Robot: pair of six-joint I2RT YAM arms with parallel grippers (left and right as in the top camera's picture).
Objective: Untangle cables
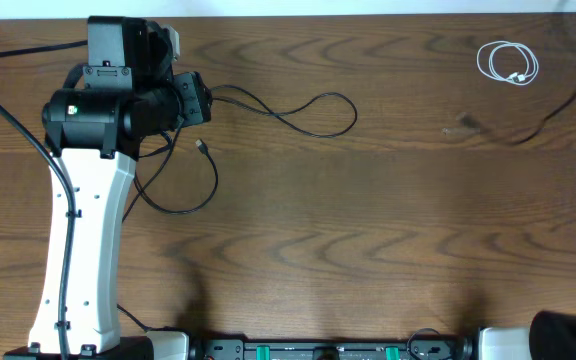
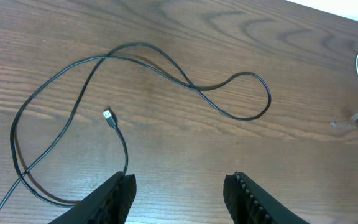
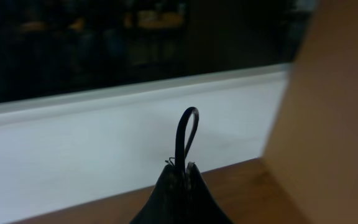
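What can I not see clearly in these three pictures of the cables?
- Black cable, second end: overhead, hidden under the left arm; left wrist, cut by the lower edge.
- White cable: left wrist, cut by the right edge.
- Dark loop at the shut right gripper: right wrist, lower end lost against the black fingers.

1. Table (image 1: 388, 230): wood, dark brown, with a pronounced wavy grain; smooth surface with a low satin sheen
2. Black cable (image 2: 191, 87): thin cord in a smooth, plastic-looking jacket with a slight gloss; its plug (image 2: 109, 116) ends in a small bright metal tip
3. White cable (image 1: 508, 64): smooth white jacket, plastic in look; too small to judge the finish further
4. Left arm (image 1: 80, 230): long link in a smooth white plastic-looking shell, semi-gloss; joint housings black, matt to satin
5. Left gripper (image 2: 179, 186): black fingers (image 2: 257, 196), matt, one inner face moulded with fine ridges
6. Right gripper (image 3: 180, 167): black, matt; surface detail blurred
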